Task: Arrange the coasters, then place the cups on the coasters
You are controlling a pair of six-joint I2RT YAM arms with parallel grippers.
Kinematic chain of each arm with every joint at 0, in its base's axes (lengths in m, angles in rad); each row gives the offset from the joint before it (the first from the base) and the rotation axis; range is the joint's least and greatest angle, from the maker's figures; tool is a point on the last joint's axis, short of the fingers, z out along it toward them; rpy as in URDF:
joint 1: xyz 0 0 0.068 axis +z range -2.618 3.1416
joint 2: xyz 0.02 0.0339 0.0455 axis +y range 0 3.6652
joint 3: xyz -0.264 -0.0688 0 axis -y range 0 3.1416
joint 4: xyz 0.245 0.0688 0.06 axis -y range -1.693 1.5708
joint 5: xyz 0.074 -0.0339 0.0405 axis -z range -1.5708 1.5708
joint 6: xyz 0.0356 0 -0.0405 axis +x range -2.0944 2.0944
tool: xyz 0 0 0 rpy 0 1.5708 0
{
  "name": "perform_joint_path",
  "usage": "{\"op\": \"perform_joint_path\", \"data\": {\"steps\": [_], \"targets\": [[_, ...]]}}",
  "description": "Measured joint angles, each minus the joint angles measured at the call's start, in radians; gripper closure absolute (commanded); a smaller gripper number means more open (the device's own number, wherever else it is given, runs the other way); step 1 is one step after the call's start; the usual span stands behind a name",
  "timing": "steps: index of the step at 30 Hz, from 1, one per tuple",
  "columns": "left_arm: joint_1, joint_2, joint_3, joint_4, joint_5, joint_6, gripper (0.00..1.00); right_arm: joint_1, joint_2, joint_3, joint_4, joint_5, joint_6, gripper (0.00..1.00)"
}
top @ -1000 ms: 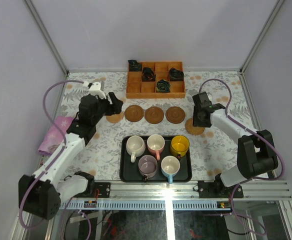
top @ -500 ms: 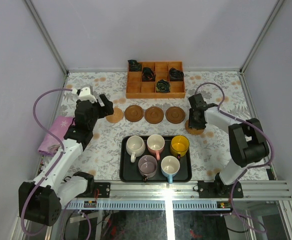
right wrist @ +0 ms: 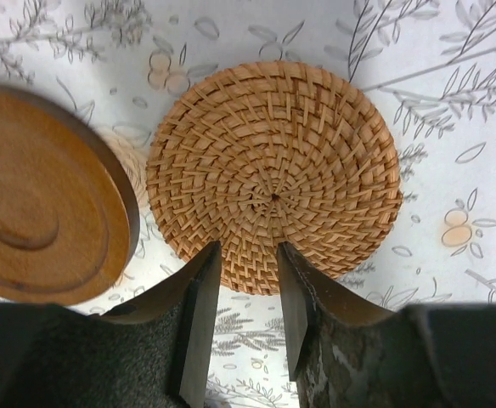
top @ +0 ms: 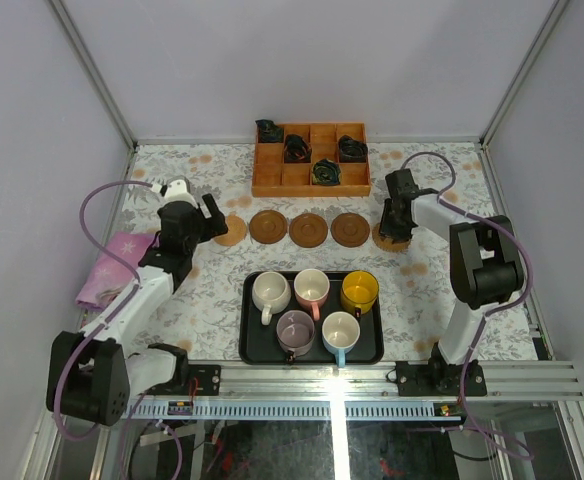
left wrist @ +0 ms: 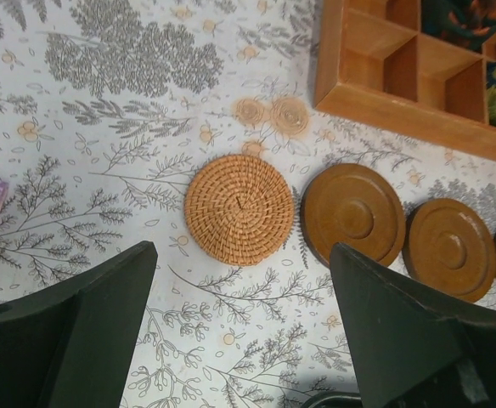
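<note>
Now that the left gripper point(left wrist: 241, 255) stands newly wide and empty, we log the left woven coaster point(left wrist: 239, 209) as placed beyond the tray point(top: 249, 330). The right gripper point(right wrist: 248, 255) is narrow over the right woven coaster point(right wrist: 273, 174); we cannot tell its grip.

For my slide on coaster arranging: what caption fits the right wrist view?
Right gripper, jaws narrowly apart, over the edge of a woven coaster, wooden coaster beside it.

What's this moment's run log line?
left gripper: open near left woven coaster | right gripper: narrow, at edge of right woven coaster | cups: on tray
</note>
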Motion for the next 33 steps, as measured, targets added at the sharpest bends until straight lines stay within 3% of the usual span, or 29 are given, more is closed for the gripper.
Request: {"op": "perform_joint_path", "data": {"steps": [20,33], "targets": [[0.033,0.157,0.022,0.063,0.044,-0.018,0.17,-0.046,0.079,0.114,-0.075,0.029,0.016,0.6],[0.047,0.175,0.027,0.081,0.065,-0.02,0.17,-0.066,0.109,0.156,-0.098,0.045,0.013,0.6]]}}
